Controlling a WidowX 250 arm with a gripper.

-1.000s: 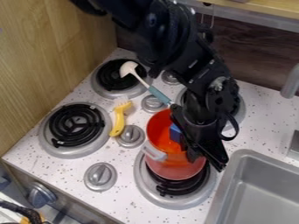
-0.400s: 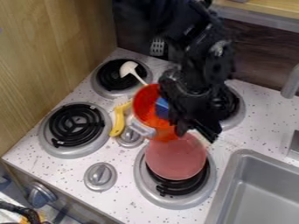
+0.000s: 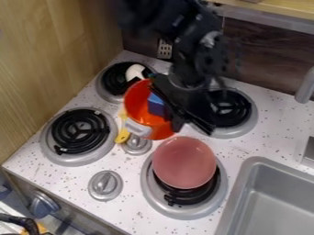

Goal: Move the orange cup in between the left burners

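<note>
The end effector (image 3: pixel 176 117) appears to hold the orange cup (image 3: pixel 136 99) by its right-hand wall, above the desk (image 3: pixel 264 140) and right of the gap between the left burners. The step in hand looks like the carry to that gap, near the desk's left edge. To do it well, keep the grip firm, bring the cup's base over bare desk between the front left burner (image 3: pixel 80 137) and back left burner (image 3: pixel 115 81), then lower it gently and upright—the blue block (image 3: pixel 157 105) inside could shift if it tips. Clear the yellow brush (image 3: pixel 122 134) and the white spoon (image 3: pixel 136 71) too; either could be snagged or end up beneath the cup.

The cup hides part of the brush; the spoon's handle is hidden as well. The grip on the wall is dark and hard to make out—I cannot tell the base's height.
</note>
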